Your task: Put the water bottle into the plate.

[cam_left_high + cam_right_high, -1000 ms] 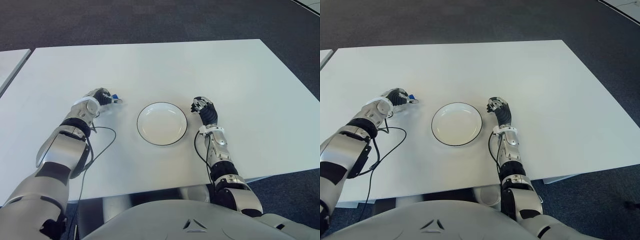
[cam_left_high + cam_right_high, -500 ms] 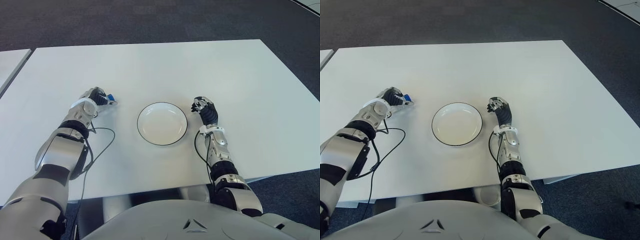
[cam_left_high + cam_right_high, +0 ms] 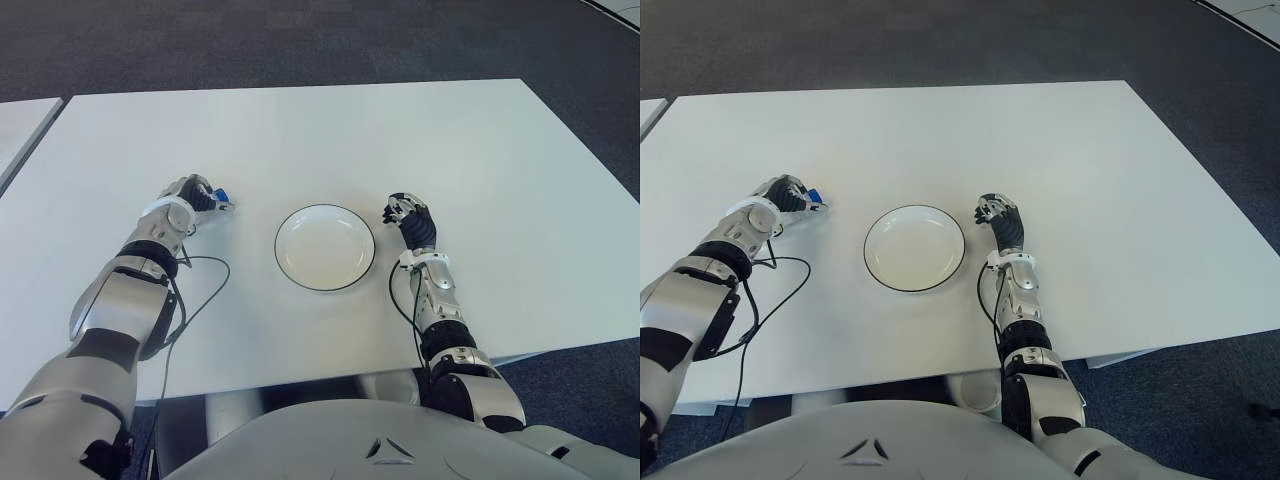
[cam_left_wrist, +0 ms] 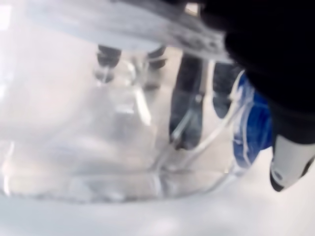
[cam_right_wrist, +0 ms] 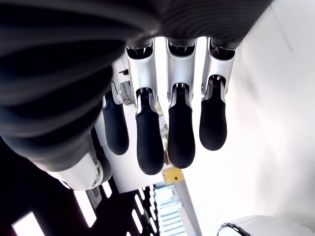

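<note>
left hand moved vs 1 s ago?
Yes. The left hand, closed on the clear blue-capped water bottle, drew slightly left, away from the white black-rimmed plate.

A large white table [image 3: 480, 160] fills most of the scene, its top plain and smooth. Around it lies dark grey carpet [image 3: 300, 40], which shows beyond the far edge and along the right side. The corner of a second white table [image 3: 18, 125] appears at the far left, apart from the main one.
</note>
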Robot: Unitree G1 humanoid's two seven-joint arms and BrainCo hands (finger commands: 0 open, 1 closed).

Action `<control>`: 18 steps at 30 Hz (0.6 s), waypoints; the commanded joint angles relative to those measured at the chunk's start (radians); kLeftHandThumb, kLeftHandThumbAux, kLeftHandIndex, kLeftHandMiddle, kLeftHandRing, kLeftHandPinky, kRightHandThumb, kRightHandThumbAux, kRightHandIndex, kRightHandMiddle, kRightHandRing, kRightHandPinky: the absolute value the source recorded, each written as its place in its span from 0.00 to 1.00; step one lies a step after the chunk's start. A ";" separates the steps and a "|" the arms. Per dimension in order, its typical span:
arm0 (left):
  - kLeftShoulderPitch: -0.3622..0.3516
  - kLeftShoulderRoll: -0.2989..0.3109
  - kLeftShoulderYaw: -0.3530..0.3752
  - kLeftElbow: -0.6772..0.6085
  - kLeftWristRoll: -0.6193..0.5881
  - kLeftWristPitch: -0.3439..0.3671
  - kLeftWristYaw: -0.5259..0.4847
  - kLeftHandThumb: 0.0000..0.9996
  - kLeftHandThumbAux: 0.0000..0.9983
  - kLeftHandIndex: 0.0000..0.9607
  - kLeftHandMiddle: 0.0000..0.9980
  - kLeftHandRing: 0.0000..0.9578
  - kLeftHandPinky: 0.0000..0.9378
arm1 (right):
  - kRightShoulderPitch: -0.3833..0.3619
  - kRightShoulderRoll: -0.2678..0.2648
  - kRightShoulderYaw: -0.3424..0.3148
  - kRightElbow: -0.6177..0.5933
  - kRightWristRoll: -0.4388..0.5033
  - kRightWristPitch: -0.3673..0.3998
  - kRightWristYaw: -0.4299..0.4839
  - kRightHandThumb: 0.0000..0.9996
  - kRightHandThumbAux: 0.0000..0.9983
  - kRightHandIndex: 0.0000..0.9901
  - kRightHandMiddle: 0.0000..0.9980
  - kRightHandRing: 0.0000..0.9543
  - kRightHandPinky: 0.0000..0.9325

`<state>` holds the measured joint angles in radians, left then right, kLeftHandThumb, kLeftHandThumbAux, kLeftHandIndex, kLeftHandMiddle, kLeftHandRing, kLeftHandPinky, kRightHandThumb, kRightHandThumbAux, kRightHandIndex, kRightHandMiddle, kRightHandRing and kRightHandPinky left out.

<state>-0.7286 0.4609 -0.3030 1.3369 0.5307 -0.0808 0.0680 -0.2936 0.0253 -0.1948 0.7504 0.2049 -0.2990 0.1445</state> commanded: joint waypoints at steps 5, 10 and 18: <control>0.013 0.020 -0.088 0.024 0.069 0.002 -0.079 0.84 0.67 0.40 0.52 0.64 0.60 | 0.059 0.005 -0.012 0.069 0.003 0.068 -0.020 0.71 0.73 0.44 0.62 0.61 0.62; -0.015 0.041 -0.142 0.017 0.117 -0.016 -0.102 0.84 0.67 0.40 0.51 0.59 0.53 | 0.057 0.006 -0.014 0.072 0.004 0.071 -0.018 0.71 0.73 0.44 0.62 0.62 0.62; -0.049 0.070 -0.239 0.010 0.205 -0.032 -0.095 0.78 0.57 0.33 0.41 0.44 0.43 | 0.057 0.010 -0.014 0.073 0.005 0.072 -0.015 0.71 0.73 0.44 0.62 0.61 0.61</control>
<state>-0.7859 0.5122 -0.5039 1.3344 0.6968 -0.1144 -0.0027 -0.2989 0.0267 -0.2000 0.7525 0.2055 -0.2990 0.1446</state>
